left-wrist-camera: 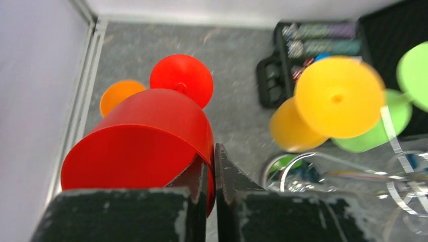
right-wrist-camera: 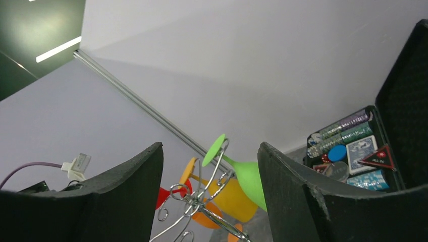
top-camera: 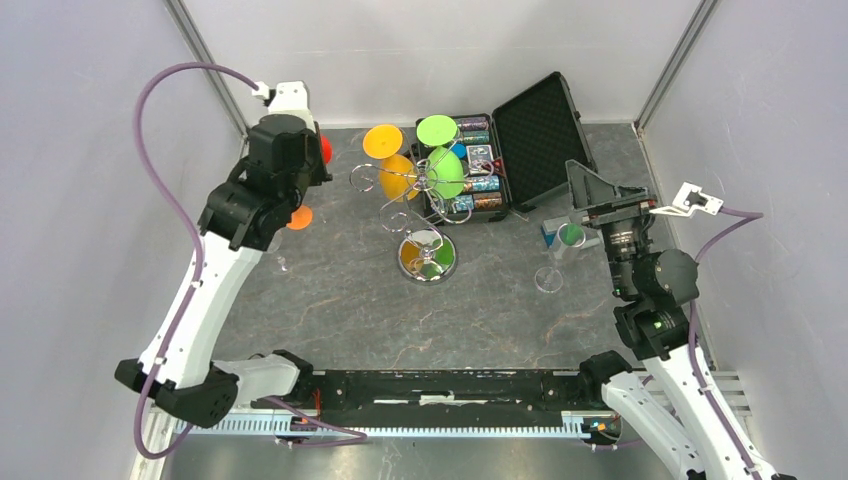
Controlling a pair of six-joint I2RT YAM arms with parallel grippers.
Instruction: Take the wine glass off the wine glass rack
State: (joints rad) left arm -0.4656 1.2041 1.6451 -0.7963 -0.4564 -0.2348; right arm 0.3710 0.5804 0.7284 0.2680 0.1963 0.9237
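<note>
My left fingers (left-wrist-camera: pixel 229 174) are clenched on the bowl wall of the red wine glass (left-wrist-camera: pixel 141 131), one finger inside the rim and one outside. They hold it tipped with its foot pointing away, over by the left wall and apart from the wine glass rack (top-camera: pixel 427 257). The rack stands mid-bench (top-camera: pixel 330 310) with a yellow glass (top-camera: pixel 398 172) and a green glass (top-camera: pixel 447 172) hanging on its wire arms. My right fingers (right-wrist-camera: pixel 136 176) are spread wide with nothing between them, on the right side near a clear glass (top-camera: pixel 566 243), and the open black case (top-camera: pixel 535 130) sits behind the rack.
</note>
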